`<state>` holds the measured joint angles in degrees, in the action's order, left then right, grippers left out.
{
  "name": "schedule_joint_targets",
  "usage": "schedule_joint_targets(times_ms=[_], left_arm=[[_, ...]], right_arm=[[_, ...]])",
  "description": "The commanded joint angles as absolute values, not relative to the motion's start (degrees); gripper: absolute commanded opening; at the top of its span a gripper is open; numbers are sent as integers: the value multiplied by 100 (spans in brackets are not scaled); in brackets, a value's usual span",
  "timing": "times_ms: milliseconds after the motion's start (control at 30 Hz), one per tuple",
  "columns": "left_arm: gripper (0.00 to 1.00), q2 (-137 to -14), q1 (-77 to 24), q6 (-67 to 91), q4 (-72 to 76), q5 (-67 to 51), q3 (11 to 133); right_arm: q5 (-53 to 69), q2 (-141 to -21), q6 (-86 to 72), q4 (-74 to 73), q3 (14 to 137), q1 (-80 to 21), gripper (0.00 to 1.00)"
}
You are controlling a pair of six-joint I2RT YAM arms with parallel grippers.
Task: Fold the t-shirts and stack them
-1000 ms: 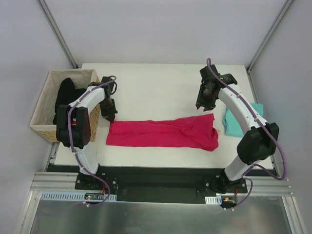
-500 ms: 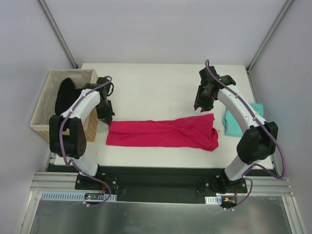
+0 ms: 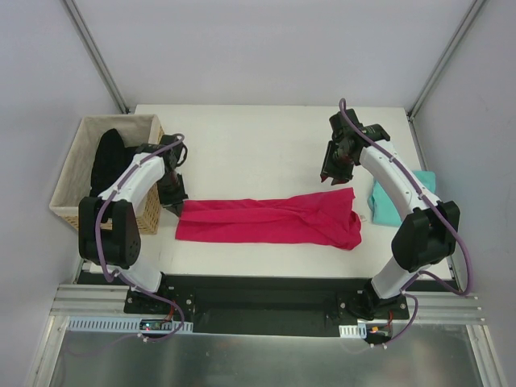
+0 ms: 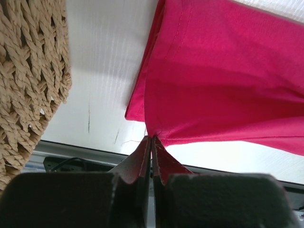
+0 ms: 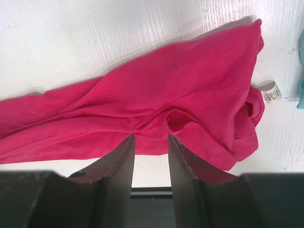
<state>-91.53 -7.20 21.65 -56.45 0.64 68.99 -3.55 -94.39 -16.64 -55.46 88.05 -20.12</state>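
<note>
Left wrist view: left gripper (image 4: pixel 151 140) pinched shut on a bare corner of the pink shirt (image 4: pixel 223 80) lying stretched across the table (image 3: pixel 266 153), right gripper (image 5: pixel 151 138) parted and empty over its other end, so a tug could pop that hold.

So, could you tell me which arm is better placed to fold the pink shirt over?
Probably the left arm: its jaws are shut on a corner of the pink shirt. The right arm has its jaws open over the other end, clamping nothing.

one pink t-shirt (image 3: pixel 266 222), one teal t-shirt (image 3: pixel 389 206), one basket (image 3: pixel 121 120), one black garment (image 3: pixel 105 161).
</note>
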Motion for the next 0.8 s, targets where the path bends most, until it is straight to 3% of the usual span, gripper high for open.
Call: schedule_joint_targets(times_ms=[0,400,500,767], left_arm=[[0,-8886,-817,2136,-5915,185,6785],[0,-8938,-932,2144,-6161,220,6548],[8,-8947,-949,2171,-6161,220,6513],[6,-9018,-976,2215,-6161,290,6293]], right_arm=[[-246,-9316,-1749,-5528,8842,-1986,37],[-176,-9316,-1775,-5572,8956,-1978,37],[-193,-9308,-1767,-5599,8982,-1978,37],[-202,-9334,-1740,-5642,9000,-1969,37]])
